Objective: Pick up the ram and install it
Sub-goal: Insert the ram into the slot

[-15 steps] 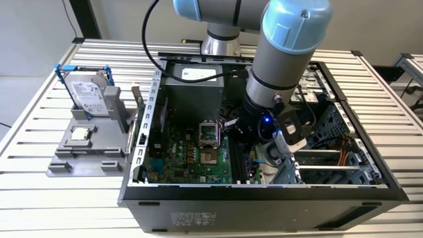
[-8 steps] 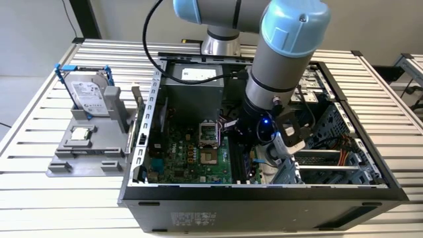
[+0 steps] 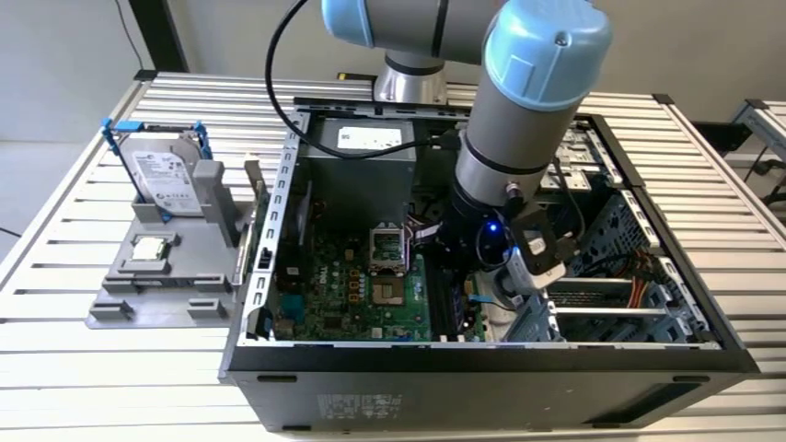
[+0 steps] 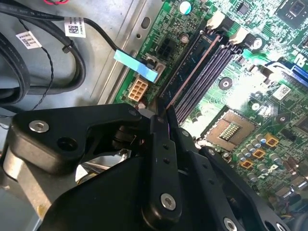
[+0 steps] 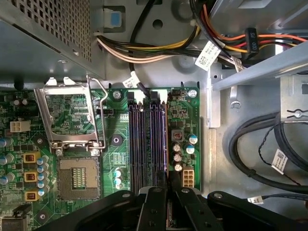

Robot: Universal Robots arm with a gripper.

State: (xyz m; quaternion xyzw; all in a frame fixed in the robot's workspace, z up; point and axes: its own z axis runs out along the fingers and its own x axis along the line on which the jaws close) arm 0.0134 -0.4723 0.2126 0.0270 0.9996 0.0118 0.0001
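- The arm (image 3: 516, 138) is reaching down into the open computer case (image 3: 491, 368), with the gripper (image 3: 491, 276) low over the motherboard (image 3: 356, 295), right at the memory slots.
- In both wrist views the fingers (image 4: 161, 144) are drawn close together, pinching something thin between them. A narrow edge running forward from the fingertips along the slot looks like the ram (image 4: 192, 72), seen edge-on. I judge the gripper to be closed on the stick, though very little of it shows.
- The ram sits directly below and ahead of the gripper, lined up with the slots (image 5: 149, 139). It looks to be in or just over the slot on the side of the small white power connector (image 5: 187, 178). Whether it is fully seated I cannot tell.
- Held by its top edge and kept upright, the stick can go straight down into the narrow channel, so this grip makes sense.
- The white latches (image 4: 216, 21) at the far end of the slots look tipped outward, which suits a slot made ready to take a stick.
- Off to one side of the gripper the open processor socket (image 5: 79, 180) has its metal frame (image 5: 74, 115) flipped up, well clear of the fingers.
- Outside the case, well away from the gripper, a grey parts stand (image 3: 166, 267) holds a hard drive (image 3: 160, 180) upright and a small square chip (image 3: 150, 247) lying flat.
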